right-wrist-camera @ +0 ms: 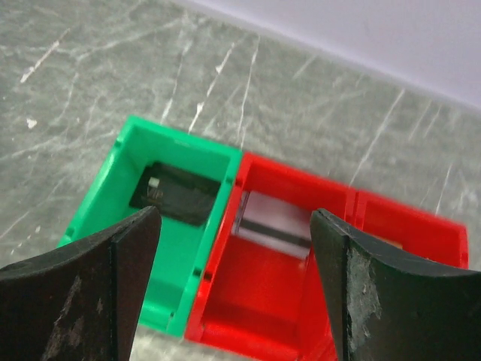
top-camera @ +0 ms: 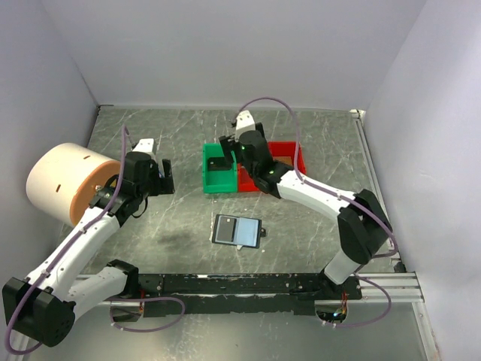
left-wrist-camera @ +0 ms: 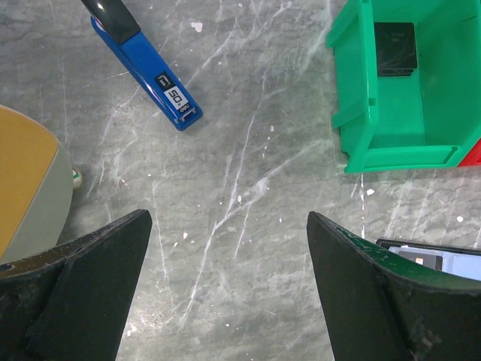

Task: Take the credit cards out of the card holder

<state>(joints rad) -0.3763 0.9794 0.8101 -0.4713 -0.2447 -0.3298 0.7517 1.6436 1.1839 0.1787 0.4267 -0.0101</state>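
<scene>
While the right arm stretches toward 11 o'clock, right gripper [right-wrist-camera: 233,218] hangs over the bins, jaws wide apart, empty. Below: black card [right-wrist-camera: 176,194] in green bin [right-wrist-camera: 176,259], silvery card [right-wrist-camera: 274,222], prob. tilted, in red bin [right-wrist-camera: 255,297]. Open card holder [top-camera: 237,231] lies at bins' 6 o'clock, long axis 9–3.

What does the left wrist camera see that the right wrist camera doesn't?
Only the left wrist view shows the blue stapler, the edge of a tan drum and a corner of the card holder. Only the right wrist view shows the inside of the red bin, with a silvery card in it, and the pale wall. Both show the green bin with a black card lying in it.
</scene>
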